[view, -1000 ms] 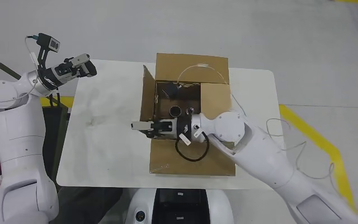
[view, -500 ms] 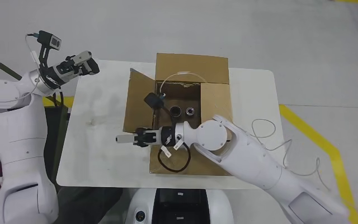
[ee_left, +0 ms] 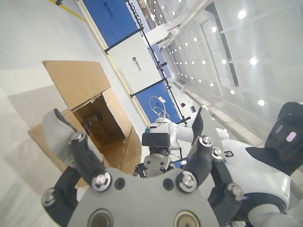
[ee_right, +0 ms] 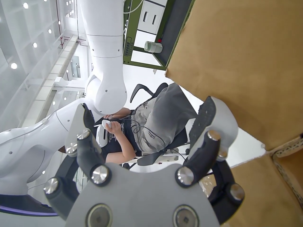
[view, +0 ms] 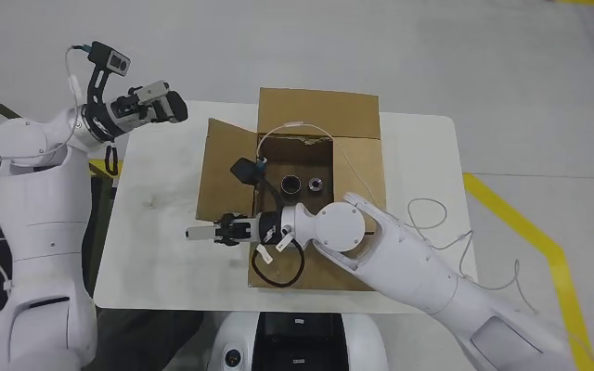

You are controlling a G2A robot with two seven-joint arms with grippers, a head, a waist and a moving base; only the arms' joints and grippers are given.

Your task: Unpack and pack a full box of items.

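Observation:
An open cardboard box (view: 320, 113) stands in the middle of the white table (view: 153, 255). Its left flap (view: 223, 156) is folded outward. Two small round dark items (view: 290, 185) lie on the box floor. My right gripper (view: 199, 232) is low over the table just left of the box, by the left flap's near edge, open and holding nothing. In the right wrist view its fingers (ee_right: 208, 114) stand apart beside the brown flap (ee_right: 236, 36). My left gripper (view: 172, 104) hangs open above the table's far left corner. From its wrist view (ee_left: 129, 124) I look into the box (ee_left: 94, 109).
The table left of the box is bare. A thin white cable (view: 306, 125) arcs over the box's far side, and a black cable loop (view: 278, 271) hangs over the near flap. Yellow floor tape (view: 520, 223) runs at the right.
My right gripper has swept leftward out of the box, pushing the left flap from upright to folded outward. My left gripper has shifted to the right, nearer the box.

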